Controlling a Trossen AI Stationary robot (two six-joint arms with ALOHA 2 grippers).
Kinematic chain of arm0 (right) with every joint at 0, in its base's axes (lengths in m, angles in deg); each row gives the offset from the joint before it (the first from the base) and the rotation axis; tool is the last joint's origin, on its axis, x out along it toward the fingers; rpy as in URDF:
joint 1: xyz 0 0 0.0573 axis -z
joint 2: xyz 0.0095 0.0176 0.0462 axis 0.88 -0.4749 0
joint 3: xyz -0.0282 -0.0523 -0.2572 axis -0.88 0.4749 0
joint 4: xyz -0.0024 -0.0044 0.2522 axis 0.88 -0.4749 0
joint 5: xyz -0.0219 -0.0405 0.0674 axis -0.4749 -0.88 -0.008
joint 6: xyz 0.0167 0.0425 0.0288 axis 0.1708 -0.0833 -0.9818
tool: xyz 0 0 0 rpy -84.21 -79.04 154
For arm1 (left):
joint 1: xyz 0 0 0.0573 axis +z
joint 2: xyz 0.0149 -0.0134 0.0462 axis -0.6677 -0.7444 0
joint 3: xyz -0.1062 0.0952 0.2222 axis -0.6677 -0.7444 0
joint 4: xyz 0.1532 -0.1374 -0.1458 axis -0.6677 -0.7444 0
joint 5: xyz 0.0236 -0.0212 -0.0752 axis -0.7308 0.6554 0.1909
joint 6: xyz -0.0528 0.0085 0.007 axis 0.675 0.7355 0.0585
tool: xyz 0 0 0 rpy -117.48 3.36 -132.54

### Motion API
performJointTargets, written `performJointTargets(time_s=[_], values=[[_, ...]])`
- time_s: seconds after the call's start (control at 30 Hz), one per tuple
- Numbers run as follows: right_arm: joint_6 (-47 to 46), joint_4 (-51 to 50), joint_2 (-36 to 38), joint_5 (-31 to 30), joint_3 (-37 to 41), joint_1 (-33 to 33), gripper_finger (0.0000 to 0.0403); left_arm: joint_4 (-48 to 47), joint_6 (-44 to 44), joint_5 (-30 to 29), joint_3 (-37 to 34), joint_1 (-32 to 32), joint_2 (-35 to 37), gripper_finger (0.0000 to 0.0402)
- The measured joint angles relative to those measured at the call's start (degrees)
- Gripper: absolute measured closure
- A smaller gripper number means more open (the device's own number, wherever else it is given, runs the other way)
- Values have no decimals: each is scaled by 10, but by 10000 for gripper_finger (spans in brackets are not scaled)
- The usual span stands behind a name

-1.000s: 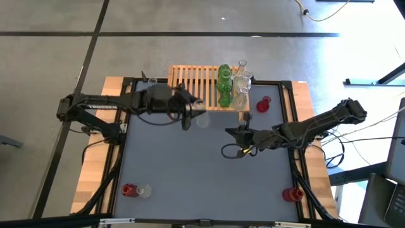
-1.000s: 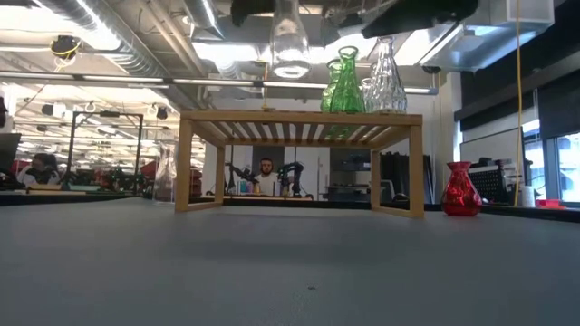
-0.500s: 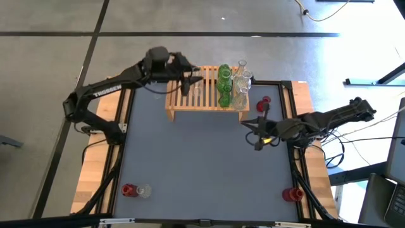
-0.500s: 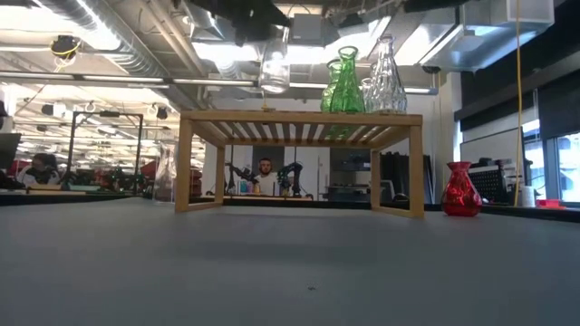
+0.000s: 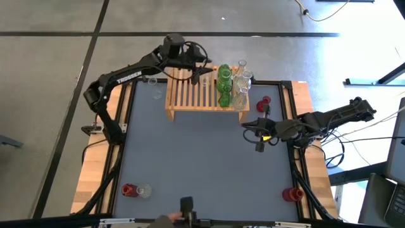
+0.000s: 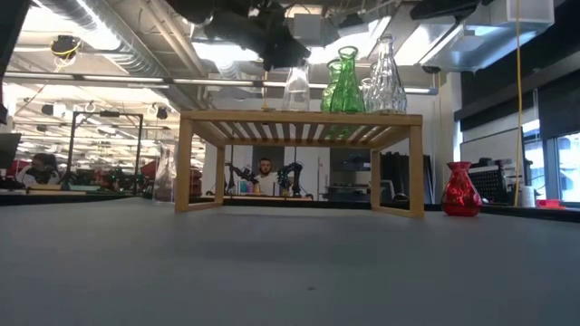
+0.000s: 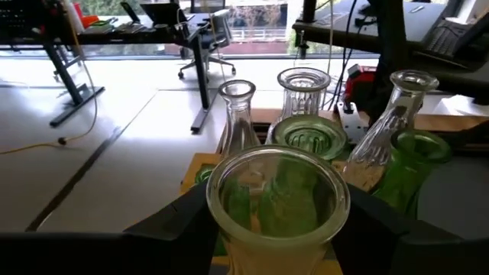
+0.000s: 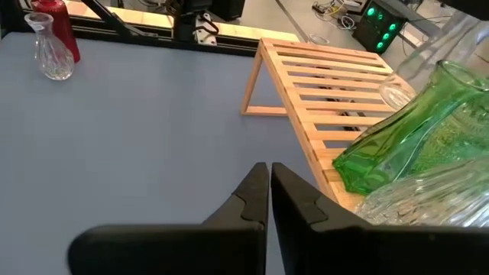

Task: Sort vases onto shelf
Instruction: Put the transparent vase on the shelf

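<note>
Low view: left claw [image 6: 283, 56] half cropped

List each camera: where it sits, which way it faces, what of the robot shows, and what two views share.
High view: overhead, straight down; both arms, wooden shelf, left hand over it, right hand shut above the mat.
Low view: table height, level across; the left arm holding a clear vase above the shelf.
Left wrist view: on the left arm, looking past the held clear vase at green vases.
Right wrist view: on the right arm; shut fingers, shelf beyond.
Shared: high and low both show the held clear vase beside the green vases.
</note>
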Motion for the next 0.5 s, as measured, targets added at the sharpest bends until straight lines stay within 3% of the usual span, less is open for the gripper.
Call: performJointTargets(time_s=[0.5], values=[[0, -1, -1, 0, 0, 0, 391, 85, 20, 54, 2, 40, -66, 196]])
